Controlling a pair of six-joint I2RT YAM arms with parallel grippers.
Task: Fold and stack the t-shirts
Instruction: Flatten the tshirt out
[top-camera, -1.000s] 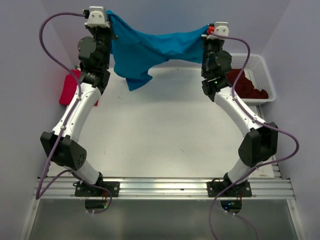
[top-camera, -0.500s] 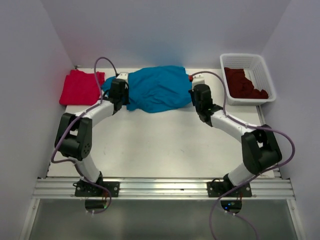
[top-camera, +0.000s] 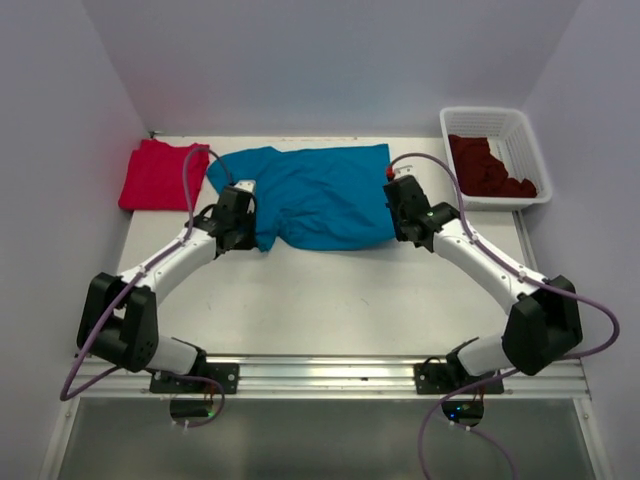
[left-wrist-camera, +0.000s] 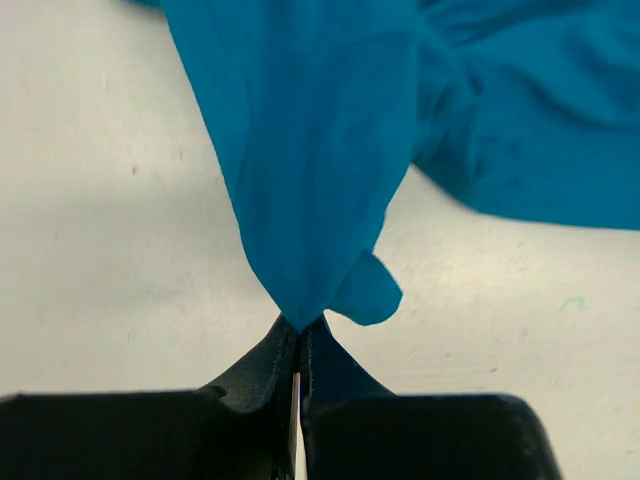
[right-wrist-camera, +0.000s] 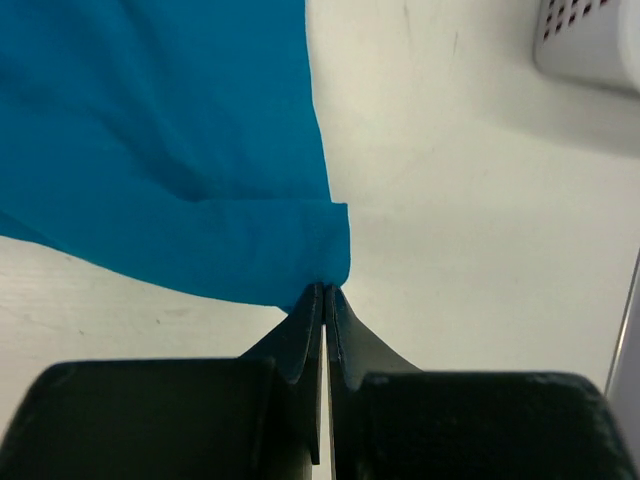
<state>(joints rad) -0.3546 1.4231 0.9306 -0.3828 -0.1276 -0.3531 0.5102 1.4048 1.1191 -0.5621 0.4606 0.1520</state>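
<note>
Table (top-camera: 330, 290), near to far.
- Your left gripper (left-wrist-camera: 298, 335): pressed together on a bunched near-left corner of the teal shirt (top-camera: 320, 195).
- Your right gripper (right-wrist-camera: 325, 295): pinching the teal shirt's doubled-over near-right corner.
- Teal shirt: spread on the table between both grippers, toward the middle of the far edge.
- Red shirt (top-camera: 155, 175): flat, far left corner.
- Basket (top-camera: 480, 113): far right corner, maroon shirts (top-camera: 492, 172) heaped inside.
</note>
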